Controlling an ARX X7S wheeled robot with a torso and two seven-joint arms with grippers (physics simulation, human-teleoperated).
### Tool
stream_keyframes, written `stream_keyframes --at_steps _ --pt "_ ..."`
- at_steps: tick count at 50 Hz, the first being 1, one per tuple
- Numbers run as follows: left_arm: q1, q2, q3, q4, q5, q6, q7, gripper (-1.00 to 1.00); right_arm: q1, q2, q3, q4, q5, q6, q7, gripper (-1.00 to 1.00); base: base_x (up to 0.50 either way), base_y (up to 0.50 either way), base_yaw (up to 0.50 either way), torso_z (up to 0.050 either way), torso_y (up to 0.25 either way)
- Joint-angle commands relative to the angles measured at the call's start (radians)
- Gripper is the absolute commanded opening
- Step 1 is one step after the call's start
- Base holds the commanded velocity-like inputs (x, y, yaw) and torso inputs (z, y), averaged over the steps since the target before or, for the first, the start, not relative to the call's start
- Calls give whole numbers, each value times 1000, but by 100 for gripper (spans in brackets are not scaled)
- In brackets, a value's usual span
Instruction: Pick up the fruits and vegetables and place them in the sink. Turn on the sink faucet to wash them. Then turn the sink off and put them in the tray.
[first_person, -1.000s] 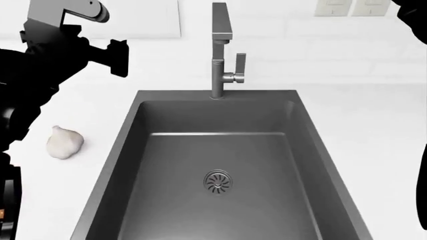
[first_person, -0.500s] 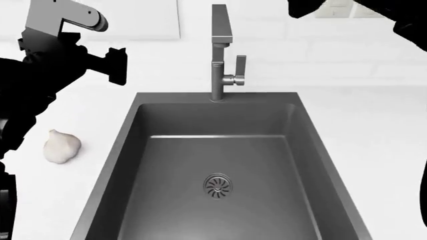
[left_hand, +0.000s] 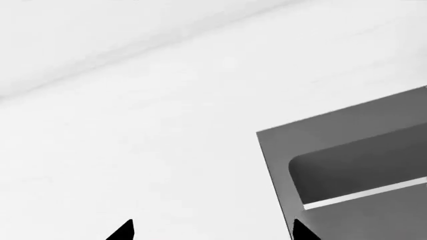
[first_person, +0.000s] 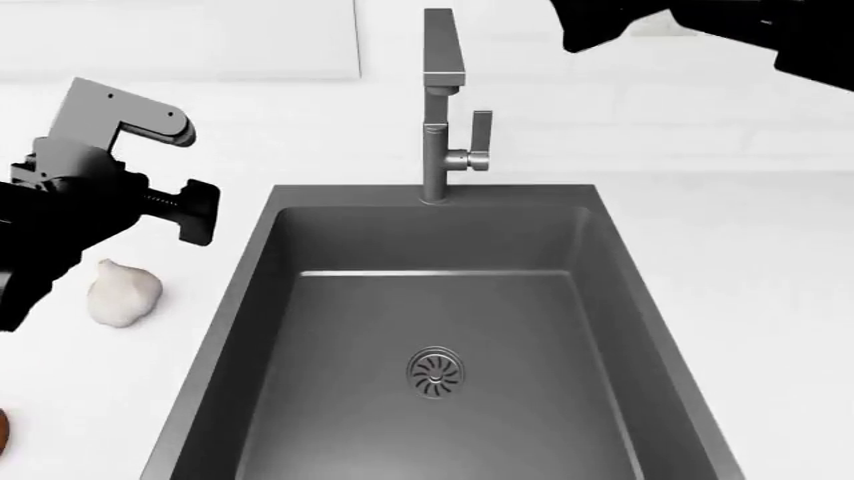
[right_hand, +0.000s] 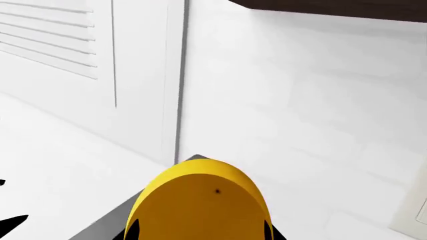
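The off-white garlic bulb (first_person: 124, 292) lies on the white counter left of the dark grey sink (first_person: 274, 215), whose drain grate (first_person: 437, 370) shows bare. My left gripper (first_person: 191, 212) hovers open between the garlic and the sink's back left corner, above both. In the left wrist view its fingertips (left_hand: 123, 232) stand wide apart over the counter beside the sink corner (left_hand: 280, 150). My right gripper (right_hand: 200, 231) is shut on the yellow lemon (right_hand: 200, 200). In the head view it (first_person: 594, 25) is high up, right of the faucet (first_person: 445, 100), and the lemon is hidden. The tray is out of view.
The faucet's side lever (first_person: 478, 135) points up on its right. A brown round item (first_person: 3, 428) peeks in at the counter's front left edge. A white wall with outlets (first_person: 694, 12) runs behind the sink.
My left arm has come down and forward, toward the counter by the garlic. My right arm has swung in leftward at the top of the view, nearer the faucet.
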Motion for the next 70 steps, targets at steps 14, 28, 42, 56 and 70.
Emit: stream_keyframes --at_steps 14,28,42,56,70 --pt "117 -109 -110 132 -75 -209 -27 100 -13 -6 -24 78 -18 -94 -42 -100 0 0 0 0 0" --pt "171 -121 -195 142 -90 -222 -58 100 -24 -9 -32 84 -18 -109 -43 -100 0 0 0 0 0" --pt "233 -99 -265 146 -112 -224 -80 100 -27 -13 -48 94 -22 -119 -46 -100 0 0 0 0 0" --pt "295 -85 -277 142 -120 -198 -87 100 -34 -9 -50 86 -14 -113 -38 -100 0 0 0 0 0" --pt "344 -84 -287 148 -127 -190 -96 -100 -35 -6 -51 81 -8 -110 -31 -100 0 0 0 0 0"
